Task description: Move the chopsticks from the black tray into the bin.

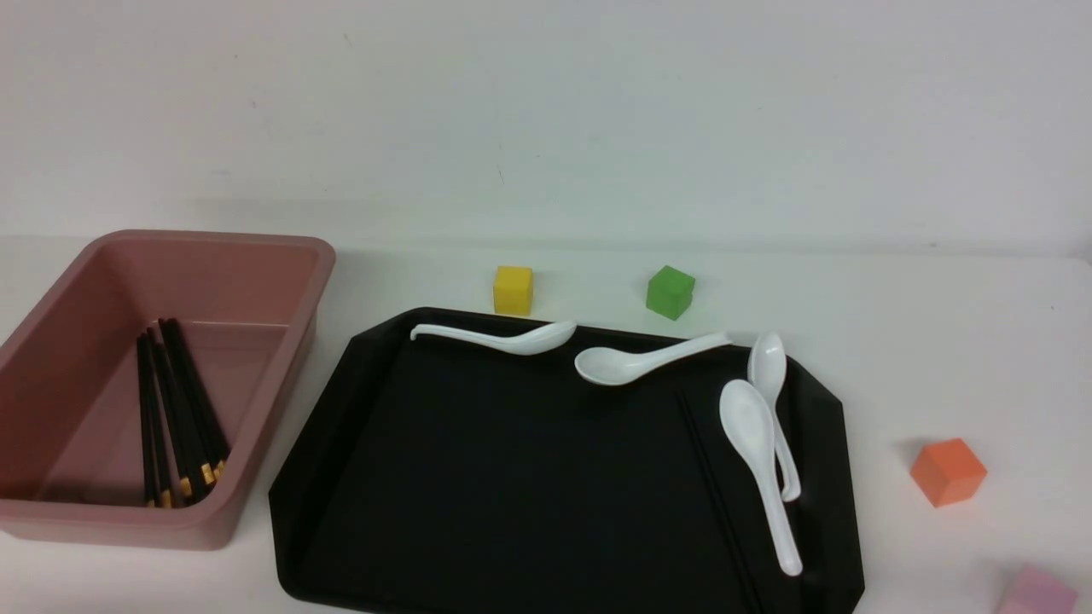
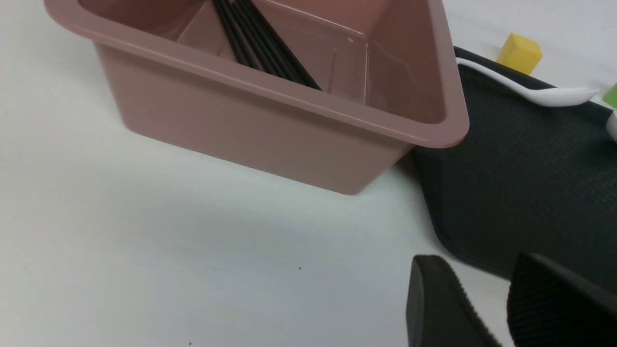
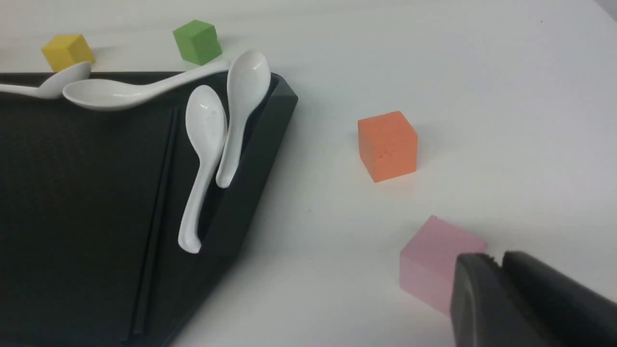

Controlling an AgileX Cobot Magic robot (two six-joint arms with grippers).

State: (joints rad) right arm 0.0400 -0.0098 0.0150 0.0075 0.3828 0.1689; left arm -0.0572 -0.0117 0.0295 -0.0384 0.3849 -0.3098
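The black tray lies in the middle of the table. One thin black chopstick lies flat on its right part, just left of two white spoons; it also shows in the right wrist view. The pink bin stands left of the tray and holds several black chopsticks with gold bands toward its near wall. In the left wrist view my left gripper is open and empty, low over the table near the bin and the tray's corner. My right gripper is shut and empty beside a pink cube. Neither gripper shows in the front view.
Several white spoons lie along the tray's far and right sides. A yellow cube and a green cube stand behind the tray. An orange cube and the pink cube stand to its right.
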